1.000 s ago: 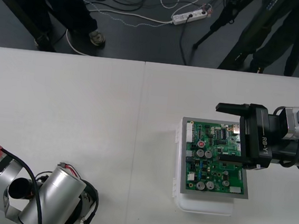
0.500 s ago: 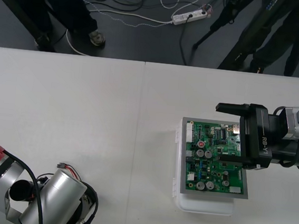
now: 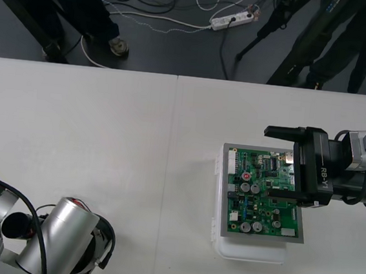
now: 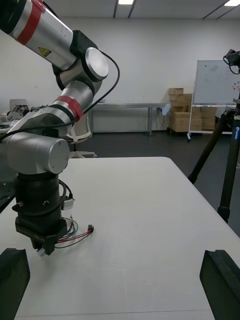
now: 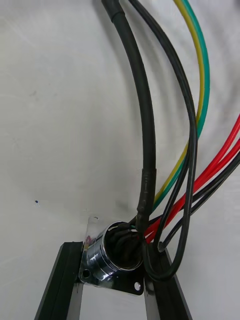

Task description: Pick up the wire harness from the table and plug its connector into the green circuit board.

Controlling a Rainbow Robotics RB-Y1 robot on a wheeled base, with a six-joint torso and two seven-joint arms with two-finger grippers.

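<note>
Pickup stage, probably: harness socket (image 5: 106, 252) is clamped by the left gripper (image 5: 116, 265) at 7 o'clock, right gripper (image 3: 279, 162) is held wide open over the green board (image 3: 254, 208), lift toward 2 o'clock needed next.

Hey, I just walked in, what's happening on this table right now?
The left gripper is down on the table at the robot's left side, shut on the round metal socket of the wire harness. The harness's wires and its small black plug lie on the table beside that gripper, so nothing is plugged in yet. The right gripper hovers open over the green circuit board on its white base, holding nothing.
</note>
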